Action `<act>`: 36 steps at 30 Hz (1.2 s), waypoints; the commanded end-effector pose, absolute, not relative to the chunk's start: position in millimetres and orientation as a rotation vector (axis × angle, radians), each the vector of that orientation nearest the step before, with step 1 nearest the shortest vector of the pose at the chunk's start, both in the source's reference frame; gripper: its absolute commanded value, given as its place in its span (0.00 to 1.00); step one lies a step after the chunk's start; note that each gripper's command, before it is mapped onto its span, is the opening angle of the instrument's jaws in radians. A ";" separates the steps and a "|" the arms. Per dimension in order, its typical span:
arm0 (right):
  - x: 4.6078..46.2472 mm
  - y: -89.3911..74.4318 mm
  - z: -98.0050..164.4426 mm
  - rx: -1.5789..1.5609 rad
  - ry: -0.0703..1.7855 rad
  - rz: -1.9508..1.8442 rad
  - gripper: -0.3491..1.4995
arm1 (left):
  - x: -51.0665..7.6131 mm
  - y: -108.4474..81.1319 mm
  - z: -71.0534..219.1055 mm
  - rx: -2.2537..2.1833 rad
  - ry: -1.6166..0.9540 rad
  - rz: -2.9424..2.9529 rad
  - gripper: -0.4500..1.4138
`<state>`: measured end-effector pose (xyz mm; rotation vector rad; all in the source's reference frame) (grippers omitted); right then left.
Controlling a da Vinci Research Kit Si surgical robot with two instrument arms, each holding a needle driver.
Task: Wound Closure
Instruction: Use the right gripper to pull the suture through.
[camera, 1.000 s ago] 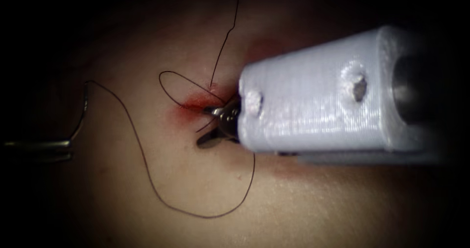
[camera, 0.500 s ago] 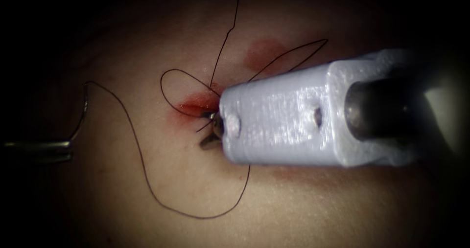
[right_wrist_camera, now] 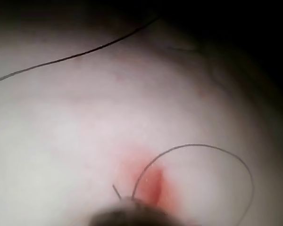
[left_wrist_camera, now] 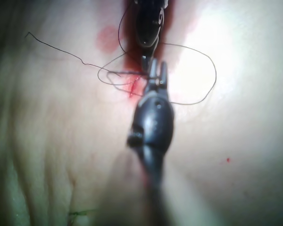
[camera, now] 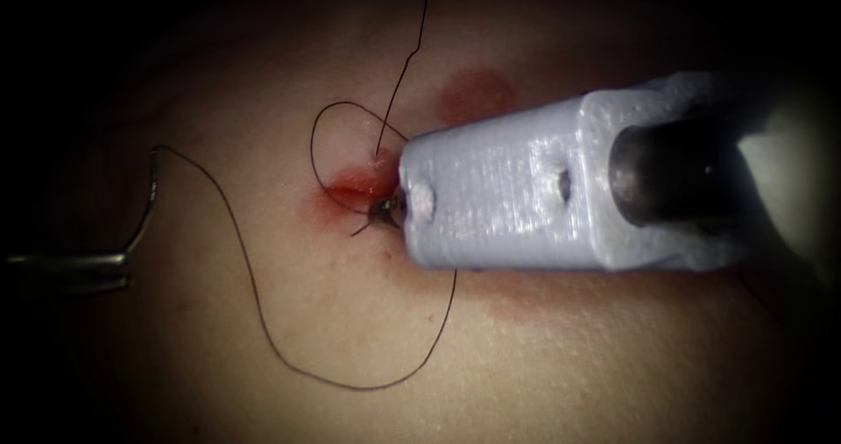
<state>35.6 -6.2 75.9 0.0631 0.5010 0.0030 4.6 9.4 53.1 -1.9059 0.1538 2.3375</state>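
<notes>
In the endoscope view the short cut (camera: 355, 181), wet with red fluid, lies in the middle of the tissue (camera: 526, 365). My right tool (camera: 385, 209) sits at the cut's lower edge, jaws shut on the short thread end (camera: 361, 229) that sticks out there. Far to the left of the cut, my left tool (camera: 123, 258) is shut on the curved needle (camera: 149, 203) near the end away from the thread. The needle is out of the tissue. In the left wrist view my left tool (left_wrist_camera: 157, 66) points toward the right tool (left_wrist_camera: 148, 28). The right wrist view shows the cut (right_wrist_camera: 151, 181).
From the needle's upper end a long thread (camera: 263, 321) sweeps down and round below the cut. A small loop (camera: 320, 137) lies on the cut's left side. One strand (camera: 412, 50) runs up out of view. A pale red stain (camera: 473, 89) marks the tissue above right of the cut.
The right tool's jaws, wide open at the cut a second ago, have shut there. The small loop beside the cut has shifted right and upward. The left tool and needle have not moved.
</notes>
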 end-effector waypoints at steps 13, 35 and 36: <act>29.6 -13.0 66.5 0.096 0.517 0.019 0.00 | 4.1 9.3 53.9 -1.910 0.151 2.335 0.05; 23.2 -24.6 44.4 0.337 0.516 -0.060 0.00 | 4.0 9.2 54.1 -1.908 0.147 2.332 0.05; 22.8 -24.9 44.0 0.362 0.504 -0.076 0.00 | 4.0 9.2 54.1 -1.908 0.147 2.332 0.05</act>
